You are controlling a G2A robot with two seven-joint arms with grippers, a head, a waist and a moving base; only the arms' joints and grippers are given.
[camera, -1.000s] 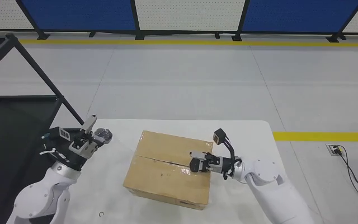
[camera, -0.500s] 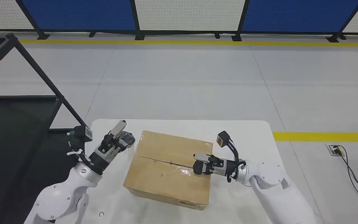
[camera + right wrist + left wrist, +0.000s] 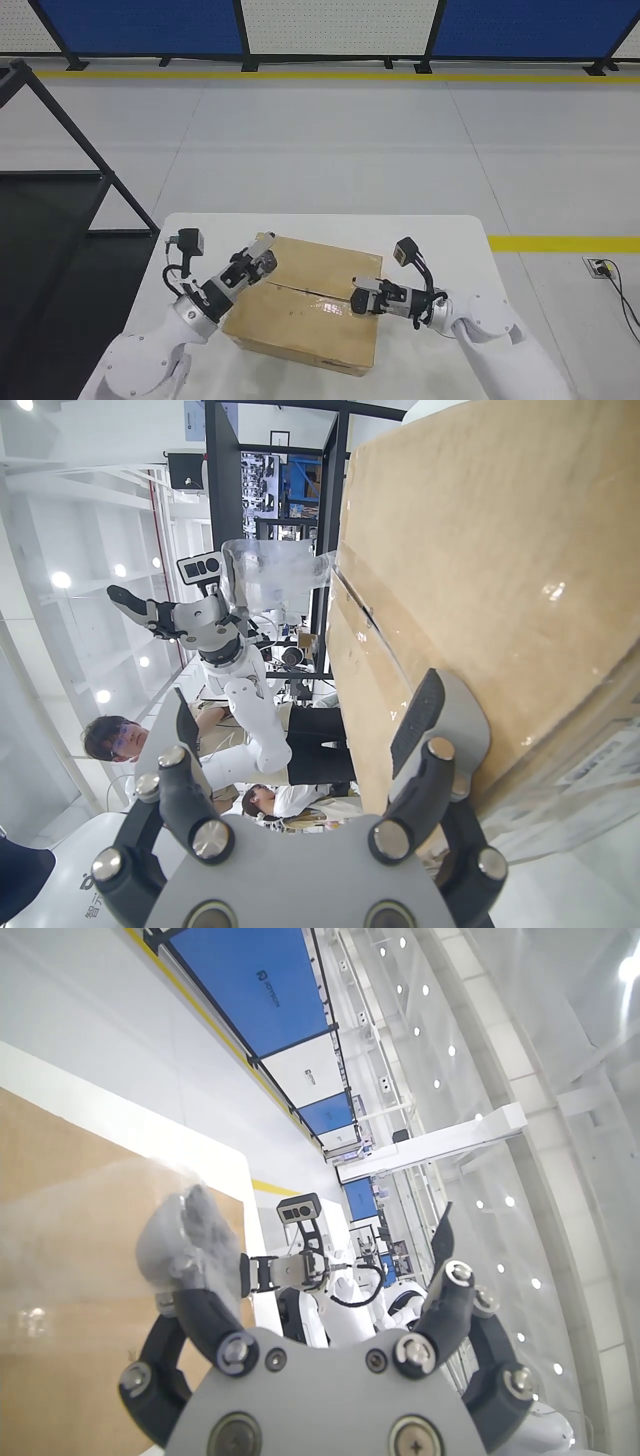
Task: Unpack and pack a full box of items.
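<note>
a white table takes up the lower middle of the top view, with a closed brown cardboard box at its centre. the left gripper is at the box's upper left corner, fingers spread apart, and a crumpled strip of clear tape clings to one finger. the right gripper, fingers also apart, lies over the box top near its right edge.
</note>
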